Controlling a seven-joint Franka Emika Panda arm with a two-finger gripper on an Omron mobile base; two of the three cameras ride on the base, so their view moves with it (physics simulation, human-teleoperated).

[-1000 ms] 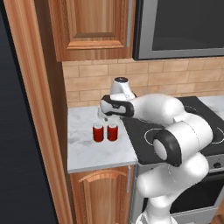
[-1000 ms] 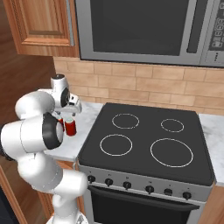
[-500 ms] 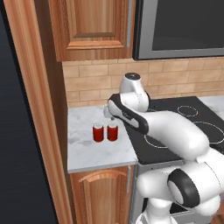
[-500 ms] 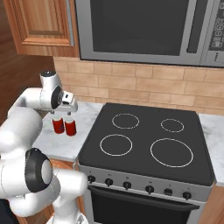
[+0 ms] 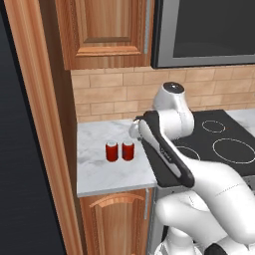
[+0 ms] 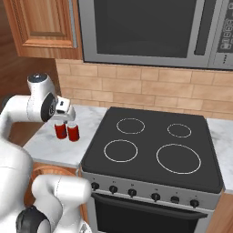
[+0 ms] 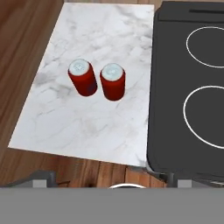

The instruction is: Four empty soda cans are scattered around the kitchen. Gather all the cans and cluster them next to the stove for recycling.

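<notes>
My gripper (image 6: 65,119) hangs open and empty above two upright soda cans (image 7: 98,80), stove (image 7: 183,87) at their three o'clock.

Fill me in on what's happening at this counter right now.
The robot is collecting soda cans beside the stove. Two red cans, the left can and the right can, stand upright close together on the marble counter just left of the cooktop. The gripper is above them with its jaws open and nothing in them. Neither can is being touched. Two of the four cans are in place here.
</notes>
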